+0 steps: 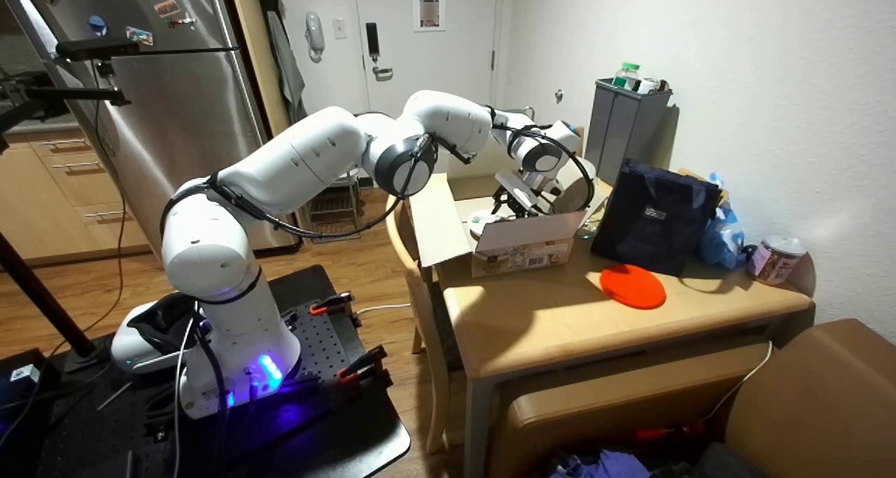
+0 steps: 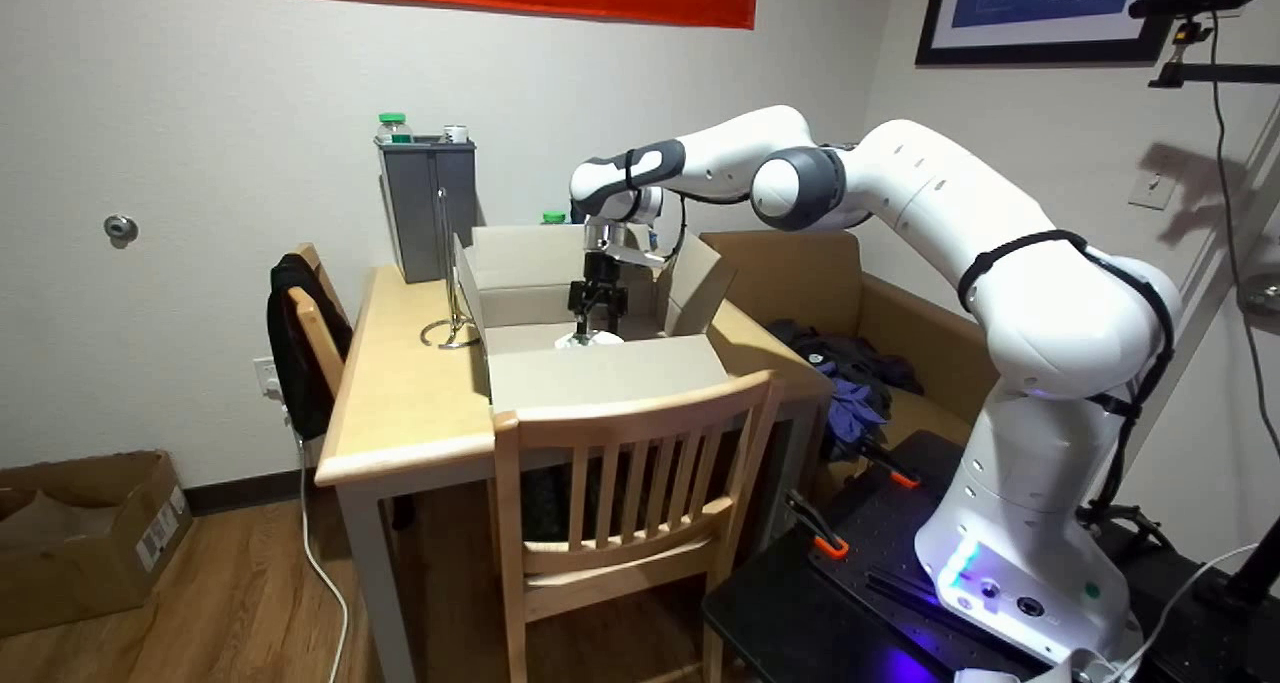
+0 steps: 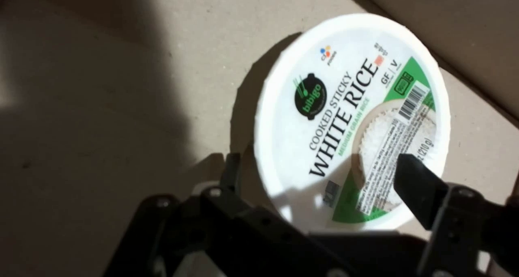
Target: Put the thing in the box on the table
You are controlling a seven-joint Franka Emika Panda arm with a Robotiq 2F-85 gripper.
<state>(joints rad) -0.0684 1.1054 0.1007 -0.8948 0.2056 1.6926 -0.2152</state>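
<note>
A round white rice bowl (image 3: 292,106), printed "Cooked Sticky White Rice", sits lid up on the cardboard floor of the box. Its pale lid also shows in an exterior view (image 2: 577,341). The box (image 1: 523,233), a tan carton with raised flaps, stands on the light wooden table (image 1: 560,331). Reaching down into it from above, my gripper (image 3: 318,163) is open over the bowl. One finger (image 3: 232,173) hangs just outside the rim; the opposite finger (image 3: 419,192) overlaps the lid's edge in the wrist view. Whether either touches the bowl, I cannot tell.
Beside the box are a dark blue bag (image 1: 654,219), an orange-red disc (image 1: 632,287) and a jar (image 1: 775,257). A grey bin (image 2: 430,208) and a metal stand (image 2: 447,328) stand on the far side. A wooden chair (image 2: 640,423) backs against the box's near side.
</note>
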